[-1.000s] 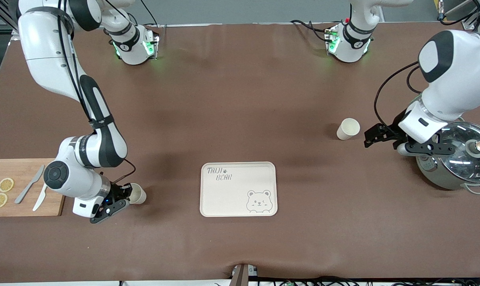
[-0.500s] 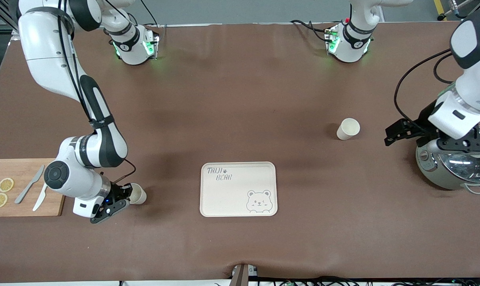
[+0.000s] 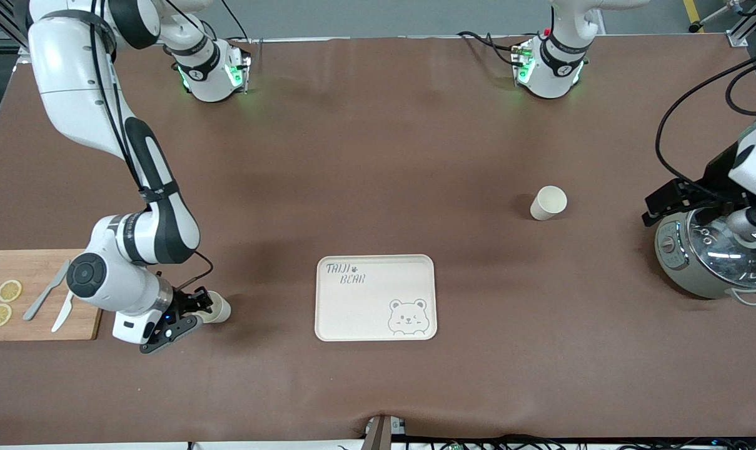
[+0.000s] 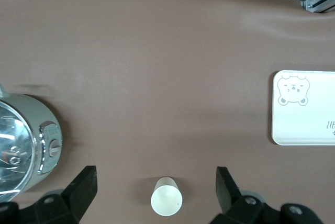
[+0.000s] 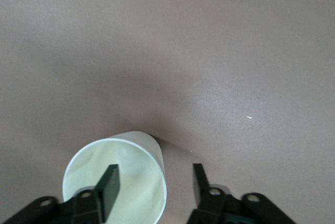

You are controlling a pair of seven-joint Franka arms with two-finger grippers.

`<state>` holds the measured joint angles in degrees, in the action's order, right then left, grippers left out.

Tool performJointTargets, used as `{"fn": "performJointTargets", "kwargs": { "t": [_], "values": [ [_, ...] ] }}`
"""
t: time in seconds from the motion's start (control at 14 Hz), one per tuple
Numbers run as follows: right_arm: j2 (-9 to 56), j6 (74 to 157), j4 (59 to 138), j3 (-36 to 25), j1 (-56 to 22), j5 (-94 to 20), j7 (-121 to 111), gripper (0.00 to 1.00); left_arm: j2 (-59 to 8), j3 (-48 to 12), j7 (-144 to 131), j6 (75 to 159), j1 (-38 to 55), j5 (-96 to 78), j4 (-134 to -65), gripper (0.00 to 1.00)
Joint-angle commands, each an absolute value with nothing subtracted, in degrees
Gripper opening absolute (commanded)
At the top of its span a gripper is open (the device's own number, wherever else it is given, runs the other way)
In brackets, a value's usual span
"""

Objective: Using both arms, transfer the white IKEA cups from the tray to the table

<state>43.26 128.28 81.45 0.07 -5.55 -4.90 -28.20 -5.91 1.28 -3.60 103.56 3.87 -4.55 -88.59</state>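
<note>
You have two white cups on the bench, both standing upright, mouth up, long axis vertical. One cup (image 3: 217,309) stands toward the right arm's end of the bench, between the cutting board (image 3: 37,294) and the tray (image 3: 376,297), about level with the tray's lower half. The right gripper (image 3: 193,314) is at this cup: in the right wrist view one finger (image 5: 109,186) sits inside the cup's (image 5: 116,180) mouth and the other stands outside its wall, with the jaws parted rather than pinching the rim. I cannot tell whether either finger touches the wall.

The other cup (image 3: 548,202) stands alone toward the left arm's end, farther from the front camera than the tray and well apart from it. The left gripper (image 3: 665,203) hangs over the bench near the pot (image 3: 709,262), its fingers spread wide and holding nothing; from its wrist view you look down on that cup (image 4: 166,202) between the two fingertips.

The tray lies flat near the middle of the bench, bear print at its corner nearest the front camera. On the cutting board lie two lemon slices (image 3: 4,302), a grey knife (image 3: 45,290) and a white knife (image 3: 62,310).
</note>
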Motion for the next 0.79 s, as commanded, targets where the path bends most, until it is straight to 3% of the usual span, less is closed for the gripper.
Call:
{"fn": "performJointTargets", "kwargs": {
  "t": [0.0, 0.21, 0.57, 0.71],
  "values": [
    [41.1, 115.2, 74.7, 0.2, -5.6, -5.4, -27.5, 1.00, -4.8, 1.6, -2.5, 101.5, 2.9, -3.4, -88.2, 1.00],
    [38.9, 98.4, 66.1, -0.2, -5.2, -5.3, -24.5, 1.00, -4.8, 1.5, -2.5, 101.4, 2.8, -4.3, -88.3, 1.00],
    [21.8, 81.2, 66.3, 0.0, -6.1, -4.1, -8.3, 1.00, -4.3, 1.0, 3.0, 98.8, 3.3, -0.1, -88.2, 1.00],
    [14.5, 78.1, 70.2, 0.1, -6.7, -1.6, -3.8, 1.00, -3.5, 0.9, 3.4, 97.3, 3.3, 0.4, -88.2, 1.00]
  ]
}}
